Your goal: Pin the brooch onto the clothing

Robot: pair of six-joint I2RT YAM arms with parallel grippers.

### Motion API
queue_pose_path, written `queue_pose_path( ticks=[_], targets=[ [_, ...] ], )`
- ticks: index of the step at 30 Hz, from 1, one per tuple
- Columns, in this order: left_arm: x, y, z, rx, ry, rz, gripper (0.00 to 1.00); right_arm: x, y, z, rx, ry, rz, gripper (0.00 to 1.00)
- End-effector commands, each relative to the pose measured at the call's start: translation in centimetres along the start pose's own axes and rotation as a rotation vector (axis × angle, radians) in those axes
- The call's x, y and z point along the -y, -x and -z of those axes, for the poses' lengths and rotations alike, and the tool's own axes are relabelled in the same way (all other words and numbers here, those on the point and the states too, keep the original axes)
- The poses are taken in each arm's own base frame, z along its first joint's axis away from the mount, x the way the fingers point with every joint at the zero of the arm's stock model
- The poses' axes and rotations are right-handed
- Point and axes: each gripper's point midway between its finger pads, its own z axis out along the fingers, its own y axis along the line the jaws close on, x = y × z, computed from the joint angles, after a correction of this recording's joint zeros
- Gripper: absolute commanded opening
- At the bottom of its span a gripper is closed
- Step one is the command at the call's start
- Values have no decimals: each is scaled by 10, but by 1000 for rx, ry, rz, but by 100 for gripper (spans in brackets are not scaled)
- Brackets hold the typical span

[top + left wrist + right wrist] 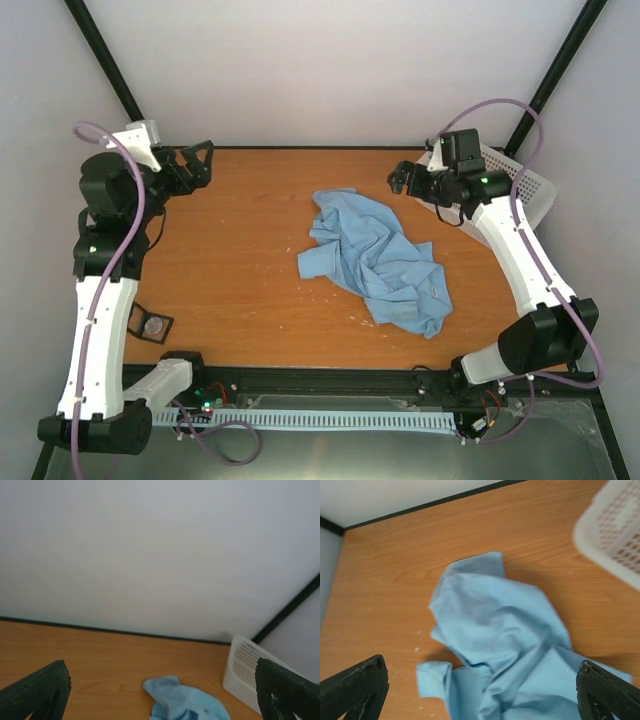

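Observation:
The light blue shirt (375,260) lies crumpled in the middle of the wooden table. It also shows in the right wrist view (505,640) and, in part, in the left wrist view (185,702). The brooch (155,324), a small round pale disc, sits in a small black square tray (140,336) at the table's left edge. My left gripper (203,165) (161,680) is open and empty, raised at the far left, away from the shirt. My right gripper (403,178) (481,675) is open and empty, above the shirt's far right side.
A white perforated basket (520,185) stands at the far right corner, behind the right arm; it shows in the wrist views too (247,672) (615,530). White walls and black frame posts close off the back. Bare wood lies left of the shirt.

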Motion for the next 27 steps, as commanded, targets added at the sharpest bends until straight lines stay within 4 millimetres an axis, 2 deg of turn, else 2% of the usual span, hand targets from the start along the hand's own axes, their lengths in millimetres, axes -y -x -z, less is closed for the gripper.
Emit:
queue_pose_path(
  ticks=[1, 4, 6, 7, 9, 11, 15, 19, 20, 23, 27],
  targets=[
    [11, -35, -24, -139, -137, 46, 100, 44, -4, -12, -35, -168, 57, 100],
    [16, -68, -45, -275, -240, 109, 100, 66, -30, -38, -147, -217, 28, 97],
    [15, -89, -59, -350, -289, 156, 100, 82, -47, -48, -199, -211, -17, 96],
    [13, -99, -68, -384, -302, 183, 100, 88, -49, -49, -200, -201, -40, 95],
    [14, -118, -86, -443, -331, 210, 100, 109, -61, -47, -216, -207, -105, 94],
    [25, -137, -106, -498, -362, 191, 100, 130, -82, -41, -244, -212, -182, 94],
    [51, -185, -158, -652, -402, 156, 100, 167, -110, -29, -258, -209, -317, 94],
    [67, -238, -206, -798, -372, 113, 100, 203, -143, -19, -267, -214, -466, 93],
    [67, -257, -219, -836, -364, 97, 100, 208, -149, -18, -265, -210, -485, 93],
    [71, -288, -243, -913, -372, 93, 100, 208, -165, -25, -290, -164, -533, 92],
    [64, -335, -256, -1028, -346, 162, 100, 205, -189, -34, -320, -126, -599, 90]
  ],
)
